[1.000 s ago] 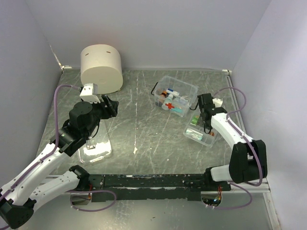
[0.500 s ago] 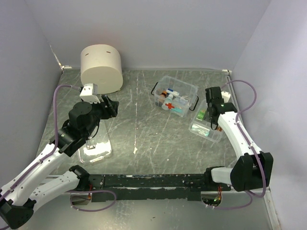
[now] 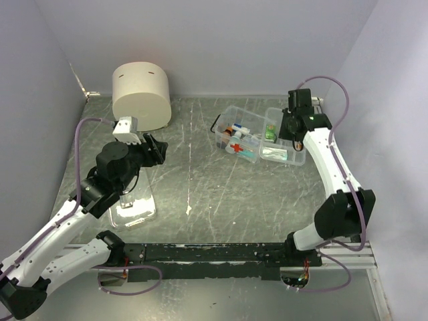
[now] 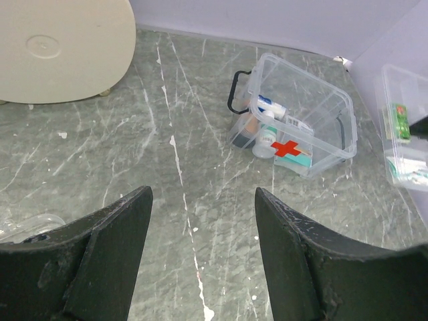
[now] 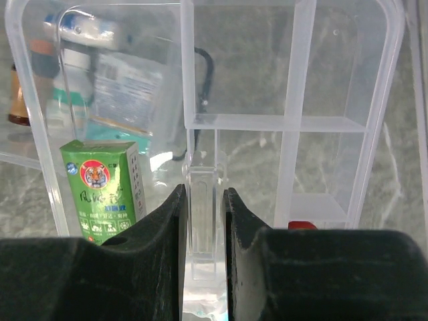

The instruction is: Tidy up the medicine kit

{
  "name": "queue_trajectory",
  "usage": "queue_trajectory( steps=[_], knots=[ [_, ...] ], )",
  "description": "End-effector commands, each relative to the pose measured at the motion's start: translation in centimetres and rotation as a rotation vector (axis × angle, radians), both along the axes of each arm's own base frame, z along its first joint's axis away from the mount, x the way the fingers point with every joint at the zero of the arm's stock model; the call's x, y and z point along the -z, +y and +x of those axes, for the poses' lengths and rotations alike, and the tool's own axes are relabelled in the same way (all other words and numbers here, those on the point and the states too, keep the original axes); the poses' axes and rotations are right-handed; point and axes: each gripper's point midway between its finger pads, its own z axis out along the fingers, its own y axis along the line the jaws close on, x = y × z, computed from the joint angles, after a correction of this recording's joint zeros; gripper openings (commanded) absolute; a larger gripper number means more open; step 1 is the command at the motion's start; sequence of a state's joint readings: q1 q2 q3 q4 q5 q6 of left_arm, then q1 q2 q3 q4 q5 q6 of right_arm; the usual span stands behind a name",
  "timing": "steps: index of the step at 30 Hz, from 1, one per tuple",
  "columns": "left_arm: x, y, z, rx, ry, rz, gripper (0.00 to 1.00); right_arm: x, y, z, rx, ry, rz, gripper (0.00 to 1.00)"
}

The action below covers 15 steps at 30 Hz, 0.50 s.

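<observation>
table (image 3: 200, 194) is mostly bare marble-look top. cream cylinder (image 3: 140, 93) sits in the far left corner, well apart from the work, so i read it as not part of this job. medicine kit (image 3: 249, 118) stands open at far centre-right, red cross (image 4: 286, 148) facing the near side and black handle (image 4: 234, 100) folded down at its left end; bottles and packets are loose inside. top is off, presumably so the contents can be sorted. a clear lid (image 3: 134, 207) lies flat at near left under the left arm, likely parked there to clear the box. divider tray (image 3: 286, 158) is just beside the kit's right edge. the right gripper (image 5: 202, 221) has its fingers narrowed onto the tray's small centre tab, which is the only grab point that carries it level without tipping the compartments. looks lifted, can't confirm it's off the table. my guess is it goes into the kit as the upper layer. green box (image 5: 103, 194) stands in one tray compartment, with a small red item (image 5: 304, 225) in another. left gripper (image 4: 200, 200) hangs over the table left of centre, fingers spread wide, holding nothing, aimed at the kit. probably on standby to steady the box.
</observation>
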<state>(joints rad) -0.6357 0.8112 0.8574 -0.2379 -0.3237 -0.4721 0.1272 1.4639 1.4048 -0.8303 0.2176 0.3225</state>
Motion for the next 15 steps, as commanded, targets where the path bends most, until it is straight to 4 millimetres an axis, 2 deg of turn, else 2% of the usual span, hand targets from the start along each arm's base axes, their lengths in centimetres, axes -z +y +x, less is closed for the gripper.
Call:
queue_trajectory(
  steps=[1, 8, 15],
  knots=[
    [-1.7, -0.4, 0.0, 0.02, -0.026, -0.027, 0.73, -1.7, 2.3, 3.9, -0.195, -0.067, 0.019, 0.11],
    [-1.3, -0.4, 0.3, 0.014, -0.019, -0.012, 0.73, -1.5, 5.1, 9.5, -0.422, -0.099, 0.022, 0.11],
    [-0.8, -0.6, 0.8, 0.013, -0.023, 0.01, 0.74, 0.0, 6.0, 12.9, -0.61, -0.072, -0.053, 0.1]
  ],
)
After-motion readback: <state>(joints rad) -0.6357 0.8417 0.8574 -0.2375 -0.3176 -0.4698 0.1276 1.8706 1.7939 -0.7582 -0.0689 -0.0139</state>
